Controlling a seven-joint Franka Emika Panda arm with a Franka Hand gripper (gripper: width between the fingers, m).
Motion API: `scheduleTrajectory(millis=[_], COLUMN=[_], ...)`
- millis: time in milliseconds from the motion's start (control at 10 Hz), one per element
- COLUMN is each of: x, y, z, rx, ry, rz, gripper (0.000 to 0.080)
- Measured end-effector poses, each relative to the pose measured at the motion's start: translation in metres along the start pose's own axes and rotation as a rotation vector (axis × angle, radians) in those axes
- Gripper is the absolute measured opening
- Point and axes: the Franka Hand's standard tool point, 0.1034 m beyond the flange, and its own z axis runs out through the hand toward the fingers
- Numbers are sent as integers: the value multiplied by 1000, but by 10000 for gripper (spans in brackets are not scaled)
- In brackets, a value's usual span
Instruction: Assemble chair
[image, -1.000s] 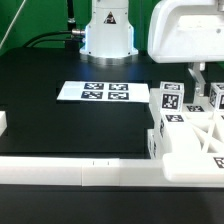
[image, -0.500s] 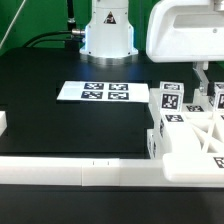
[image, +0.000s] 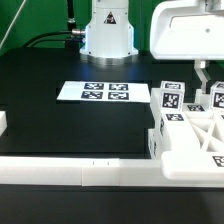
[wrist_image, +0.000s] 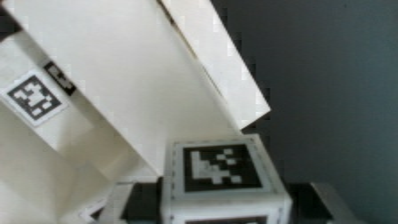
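Since the earlier frames the gripper has turned, and little else has shifted. In the wrist view the gripper (wrist_image: 222, 205) has its dark fingers (wrist_image: 139, 203) pressed against both sides of a small tagged leg block (wrist_image: 222, 178), so it looks clamped on that block. That suggests the grasp is made and a release could follow. In the exterior view the gripper (image: 206, 83) sits just behind the X-braced frame (image: 190, 135), beside another tagged block (image: 169, 98); the marker board (image: 94, 92) lies well away. There the fingertips are hidden behind the frame, and the frame is cut off at the edge.
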Motion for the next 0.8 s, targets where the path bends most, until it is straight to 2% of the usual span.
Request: scheduleTrajectory(millis=[300,500,800], x=[-1,-2,-1], y=[-1,-2,-1], z=[0,0,-1], rx=[8,24,30], ry=[-7,-21,-39], rz=[193,455,743], gripper=[284,284,285])
